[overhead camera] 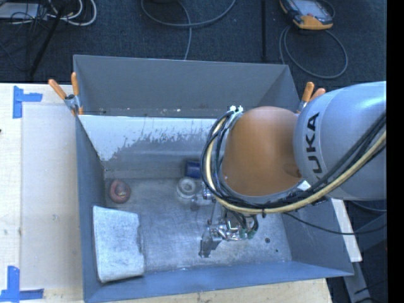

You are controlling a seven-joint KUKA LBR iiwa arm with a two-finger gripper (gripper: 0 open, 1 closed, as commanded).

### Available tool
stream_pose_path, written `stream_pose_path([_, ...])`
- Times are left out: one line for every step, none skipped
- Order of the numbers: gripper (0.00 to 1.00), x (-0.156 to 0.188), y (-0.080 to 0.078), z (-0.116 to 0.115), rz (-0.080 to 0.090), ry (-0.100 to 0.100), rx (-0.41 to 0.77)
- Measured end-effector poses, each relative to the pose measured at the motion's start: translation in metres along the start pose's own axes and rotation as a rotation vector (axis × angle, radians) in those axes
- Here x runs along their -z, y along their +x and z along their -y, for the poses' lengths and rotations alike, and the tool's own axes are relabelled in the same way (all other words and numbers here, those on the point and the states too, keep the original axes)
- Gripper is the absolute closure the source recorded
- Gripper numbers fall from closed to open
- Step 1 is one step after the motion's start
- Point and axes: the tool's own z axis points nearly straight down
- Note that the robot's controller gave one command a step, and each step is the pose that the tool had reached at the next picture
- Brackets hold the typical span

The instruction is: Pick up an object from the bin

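Note:
My gripper (207, 247) hangs low over the bin floor, right of the middle and toward the front, under the arm's orange cover. Nothing lies directly beneath it. The nearest thing is a small clear round object (187, 187), like a little cup or roll, behind it and to its left. Just behind that sits a small dark blue object (192, 168) at the foot of the back wall.
A grey-white folded cloth or pad (118, 242) lies flat in the front left corner. A reddish-brown round thing (118, 191) sits at the left, behind the cloth. The arm and its cables cover the bin's right part.

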Motion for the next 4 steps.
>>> stream_pose_path([0.00,-0.052,-0.048,0.044,0.007,0.001,0.120])
stream_pose_path([0.00,-0.120,-0.070,0.117,0.013,-0.002,0.226])
stream_pose_path([1.00,-0.116,-0.071,0.116,0.013,-0.001,0.227])
stream_pose_path([1.00,0.050,-0.056,0.104,0.019,0.002,0.345])
